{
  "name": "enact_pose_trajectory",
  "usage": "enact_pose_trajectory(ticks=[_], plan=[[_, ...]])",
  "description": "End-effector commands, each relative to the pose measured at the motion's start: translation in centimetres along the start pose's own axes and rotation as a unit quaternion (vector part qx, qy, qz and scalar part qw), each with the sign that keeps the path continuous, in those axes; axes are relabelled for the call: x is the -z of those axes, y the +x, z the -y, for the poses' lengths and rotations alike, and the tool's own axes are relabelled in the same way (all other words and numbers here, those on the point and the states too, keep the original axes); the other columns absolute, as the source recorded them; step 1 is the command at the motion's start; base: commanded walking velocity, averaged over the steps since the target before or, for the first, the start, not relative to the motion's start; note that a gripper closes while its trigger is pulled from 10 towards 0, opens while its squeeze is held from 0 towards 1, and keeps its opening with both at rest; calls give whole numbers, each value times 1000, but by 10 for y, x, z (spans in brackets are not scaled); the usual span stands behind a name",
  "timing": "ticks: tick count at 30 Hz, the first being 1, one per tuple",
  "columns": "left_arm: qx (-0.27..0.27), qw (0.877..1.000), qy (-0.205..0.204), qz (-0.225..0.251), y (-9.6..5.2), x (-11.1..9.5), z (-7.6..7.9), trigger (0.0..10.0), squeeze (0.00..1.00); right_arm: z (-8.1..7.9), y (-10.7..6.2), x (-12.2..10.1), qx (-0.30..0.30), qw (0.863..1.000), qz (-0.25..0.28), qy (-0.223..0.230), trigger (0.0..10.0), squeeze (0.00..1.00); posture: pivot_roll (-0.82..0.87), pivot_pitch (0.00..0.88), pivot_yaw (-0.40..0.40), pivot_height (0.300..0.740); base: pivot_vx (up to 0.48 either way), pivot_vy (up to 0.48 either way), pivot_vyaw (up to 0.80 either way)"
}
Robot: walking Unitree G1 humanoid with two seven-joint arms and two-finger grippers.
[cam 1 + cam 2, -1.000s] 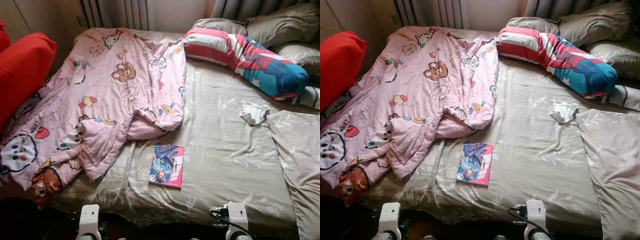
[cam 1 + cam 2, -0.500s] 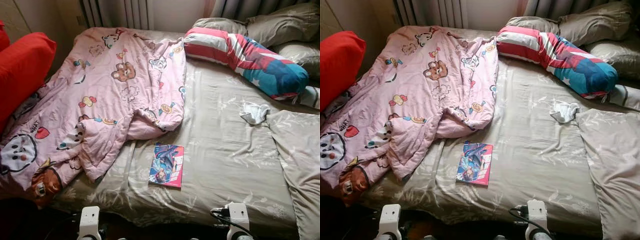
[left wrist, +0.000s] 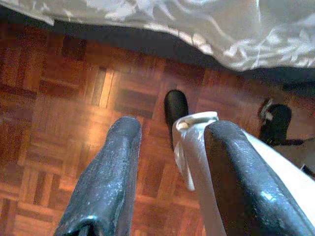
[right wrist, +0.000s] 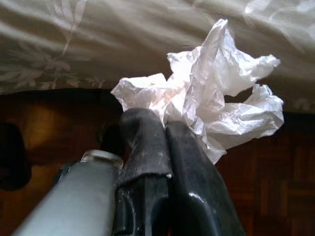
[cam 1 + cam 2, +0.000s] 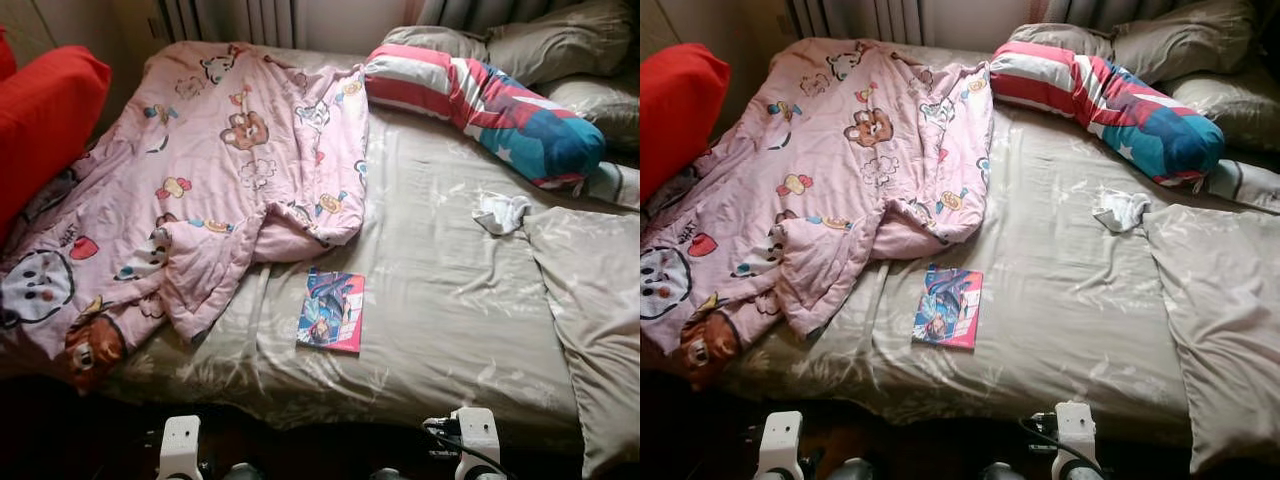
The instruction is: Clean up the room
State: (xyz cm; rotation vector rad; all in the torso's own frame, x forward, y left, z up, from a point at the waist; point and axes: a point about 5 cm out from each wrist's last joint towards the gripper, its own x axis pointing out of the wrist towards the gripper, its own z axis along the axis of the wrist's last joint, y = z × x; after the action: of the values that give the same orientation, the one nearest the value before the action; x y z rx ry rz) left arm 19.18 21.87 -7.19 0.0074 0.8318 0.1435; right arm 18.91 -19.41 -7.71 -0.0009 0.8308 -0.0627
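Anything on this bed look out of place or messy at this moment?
Yes. A magazine lies loose on the sheet near the front edge, a small crumpled white cloth sits mid-bed, and the pink cartoon blanket is bunched to one side. The right gripper pinches a crumpled white tissue.

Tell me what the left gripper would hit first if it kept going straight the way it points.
Probably the parquet floor: the left gripper, fingers apart, points down at bare wood, just short of the bedsheet edge. Depth is unclear.
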Motion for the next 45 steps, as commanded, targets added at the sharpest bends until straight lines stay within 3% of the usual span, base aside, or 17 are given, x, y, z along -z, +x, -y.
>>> enact_pose_trajectory(ticks=[1,12,17,28,37,45], plan=[[2,1000,2,-19,-2,11,2,10000,0,4,-2,9,5,1000,-17,3,10000,0,-28,201,-41,740,-285,0,0],[3,1000,2,-19,-2,10,3,10000,0,3,-2,8,1,1000,-16,1,10000,0,-27,207,-40,740,-287,0,0],[4,1000,2,-18,-2,10,3,10000,0,11,-4,10,8,1000,-17,1,10000,0,-26,210,-41,740,-288,0,0],[6,1000,3,-16,-2,10,5,10000,0,14,-4,10,9,1000,-18,1,10000,0,-25,213,-44,740,-284,0,0],[6,1000,-1,-14,-1,8,8,10000,0,12,-4,10,-1,1000,-21,-15,10000,0,-18,209,-51,740,0,0,0],[8,1000,-2,-16,-1,9,10,10000,0,8,-3,8,-2,1000,-18,-15,10000,0,-23,206,-49,740,0,0,766]])
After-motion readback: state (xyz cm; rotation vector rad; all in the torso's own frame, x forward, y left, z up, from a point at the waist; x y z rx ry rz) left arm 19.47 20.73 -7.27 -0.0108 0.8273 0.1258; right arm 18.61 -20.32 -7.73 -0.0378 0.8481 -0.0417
